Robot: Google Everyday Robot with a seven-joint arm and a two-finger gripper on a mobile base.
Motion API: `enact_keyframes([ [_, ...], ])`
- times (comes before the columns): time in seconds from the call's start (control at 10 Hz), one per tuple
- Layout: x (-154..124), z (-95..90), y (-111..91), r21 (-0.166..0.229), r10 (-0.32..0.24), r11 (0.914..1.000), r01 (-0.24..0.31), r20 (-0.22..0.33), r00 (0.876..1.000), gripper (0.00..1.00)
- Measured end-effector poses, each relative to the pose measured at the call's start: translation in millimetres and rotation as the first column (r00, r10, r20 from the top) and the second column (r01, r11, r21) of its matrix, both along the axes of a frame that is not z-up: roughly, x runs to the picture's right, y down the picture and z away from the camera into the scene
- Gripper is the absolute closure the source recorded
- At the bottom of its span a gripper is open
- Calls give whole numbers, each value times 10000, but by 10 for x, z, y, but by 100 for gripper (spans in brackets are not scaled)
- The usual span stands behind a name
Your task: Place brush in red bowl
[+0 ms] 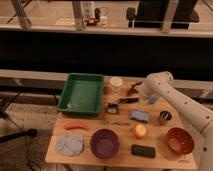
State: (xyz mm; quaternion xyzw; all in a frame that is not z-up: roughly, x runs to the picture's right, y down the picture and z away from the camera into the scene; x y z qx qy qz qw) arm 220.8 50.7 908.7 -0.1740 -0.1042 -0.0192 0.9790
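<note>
My gripper (134, 90) hangs wide and empty just far-right of the brush (120, 103), with the red bowl (179, 141) well apart, near right.

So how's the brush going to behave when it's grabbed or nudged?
The brush looks rigid, with a slim straight handle and a blocky head, so it probably won't flop. It is likely light but head-heavy, so a grip at the handle's end may let it pivot. Lying flat, it should slide rather than roll. The hand hovers open just behind the handle.
</note>
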Motion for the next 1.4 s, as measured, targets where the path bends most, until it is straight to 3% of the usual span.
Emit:
enact_keyframes([
  [0.8, -135, 234, -111, 470, -448, 9979, 444, 68, 9990, 20],
  [1.1, -143, 325, -146, 146, -320, 9994, 321, -28, 9995, 20],
  [1.4, -114, 392, -139, -516, 7, 9987, -18, -204, 9998, 20],
])
